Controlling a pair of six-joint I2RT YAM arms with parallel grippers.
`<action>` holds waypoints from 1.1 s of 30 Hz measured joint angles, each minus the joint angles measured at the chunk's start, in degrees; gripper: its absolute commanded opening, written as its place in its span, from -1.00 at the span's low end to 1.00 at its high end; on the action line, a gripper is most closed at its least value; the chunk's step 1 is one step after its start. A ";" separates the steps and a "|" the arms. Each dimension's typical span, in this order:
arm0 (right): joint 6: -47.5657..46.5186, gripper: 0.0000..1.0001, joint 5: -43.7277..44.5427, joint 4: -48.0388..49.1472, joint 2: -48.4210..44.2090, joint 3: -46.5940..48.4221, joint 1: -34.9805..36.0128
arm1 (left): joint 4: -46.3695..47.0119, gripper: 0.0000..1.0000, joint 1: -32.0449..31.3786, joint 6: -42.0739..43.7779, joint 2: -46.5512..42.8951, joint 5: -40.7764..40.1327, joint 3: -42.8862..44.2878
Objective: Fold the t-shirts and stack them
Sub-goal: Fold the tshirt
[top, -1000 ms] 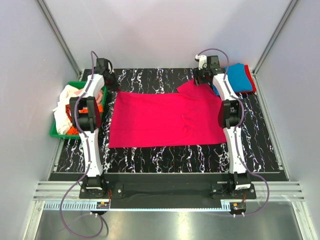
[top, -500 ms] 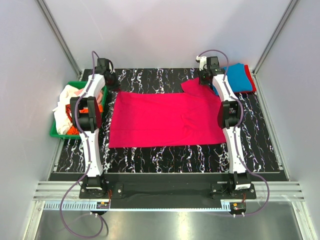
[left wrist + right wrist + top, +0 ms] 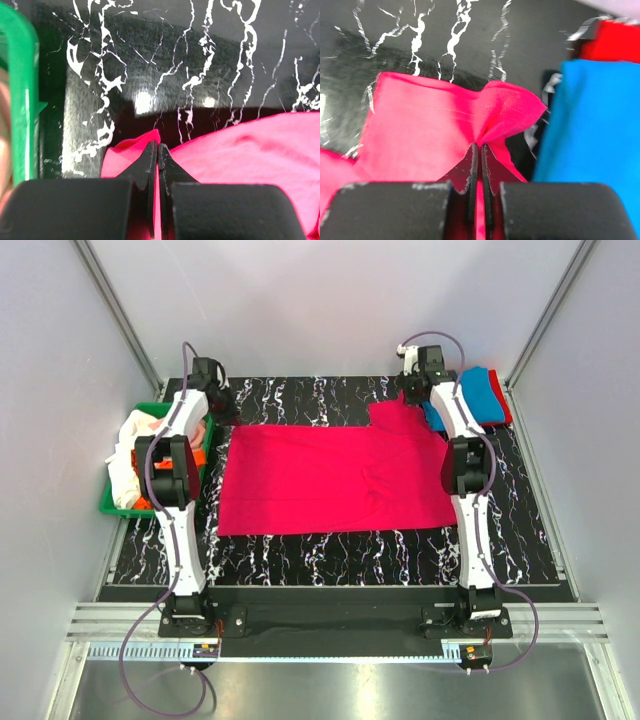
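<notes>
Magenta t-shirt (image 3: 320, 480) lies spread flat across the middle of the tabletop (image 3: 330, 555), long side running left to right. My left gripper (image 3: 158, 150) is clenched on its far left corner, jaws pressed together with a fold of pink cloth between them. It sits near the green bin (image 3: 22, 100) at the left edge. My right gripper (image 3: 480, 150) is clenched on the sleeve at the shirt's far right, and the cloth puckers into the closed jaws. Just right of that sleeve, in the far right corner, blue t-shirt (image 3: 590, 130) rests folded on red t-shirt (image 3: 615, 47). The bin holds crumpled white cloth (image 3: 125, 460) and orange cloth (image 3: 146, 502).
</notes>
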 measured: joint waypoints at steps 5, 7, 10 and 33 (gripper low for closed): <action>0.81 -1.00 1.86 1.25 -10.51 -9.44 -0.09 | 0.11 -1.00 -0.07 1.07 -3.76 -0.92 -3.04; 1.36 -1.00 2.86 2.62 -15.19 -14.40 -0.09 | 0.11 -1.00 -0.09 1.60 -5.11 -1.09 -4.37; 2.69 -1.00 4.55 5.86 -21.94 -22.93 -0.17 | 0.33 -1.00 -0.07 1.88 -6.93 -1.07 -6.86; 19.65 -1.00 15.08 28.65 -61.53 -81.72 -0.44 | 1.38 -1.00 -0.11 1.86 -25.83 -1.29 -31.26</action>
